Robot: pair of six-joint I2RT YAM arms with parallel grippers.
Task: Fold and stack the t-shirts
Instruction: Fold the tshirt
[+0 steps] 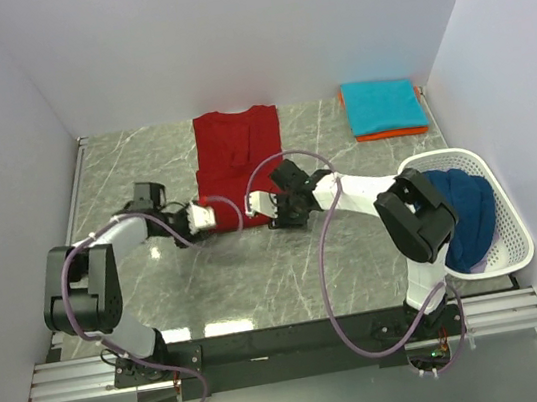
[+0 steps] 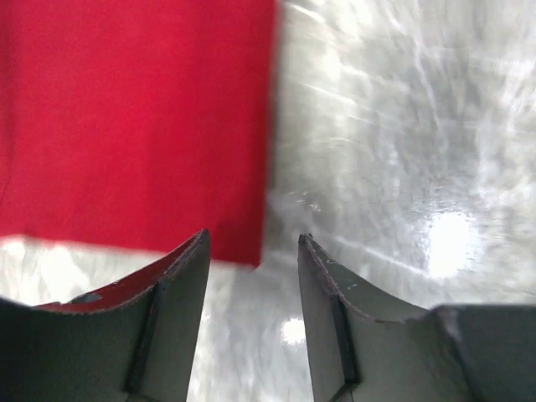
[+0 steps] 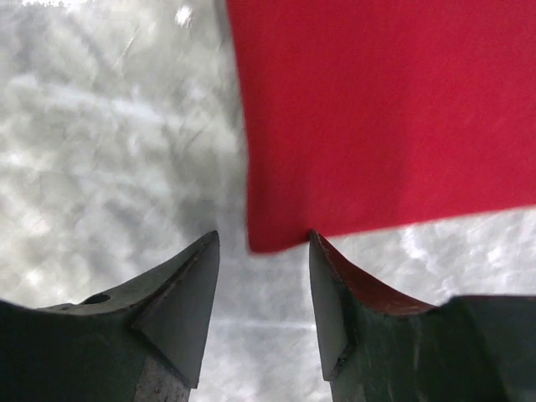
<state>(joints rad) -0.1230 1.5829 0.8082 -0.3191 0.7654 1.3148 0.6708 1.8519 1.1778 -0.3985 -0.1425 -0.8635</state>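
Note:
A dark red t-shirt (image 1: 237,160) lies flat at the middle back of the table, folded into a rough rectangle. My left gripper (image 1: 206,215) is at its near left corner and my right gripper (image 1: 269,207) at its near right corner. In the left wrist view the left gripper (image 2: 253,236) is open, and the red shirt's (image 2: 134,117) corner lies just ahead of the gap. The right gripper (image 3: 264,236) is open too, the red shirt's (image 3: 385,109) corner sitting at its tips. A folded teal t-shirt (image 1: 384,105) rests on an orange one (image 1: 390,132). A navy t-shirt (image 1: 467,212) is bundled in the basket.
A white mesh basket (image 1: 508,216) stands at the right edge beside the right arm. The folded stack sits at the back right corner. White walls close the table on the left, back and right. The marble tabletop (image 1: 259,273) shows in front of the red shirt.

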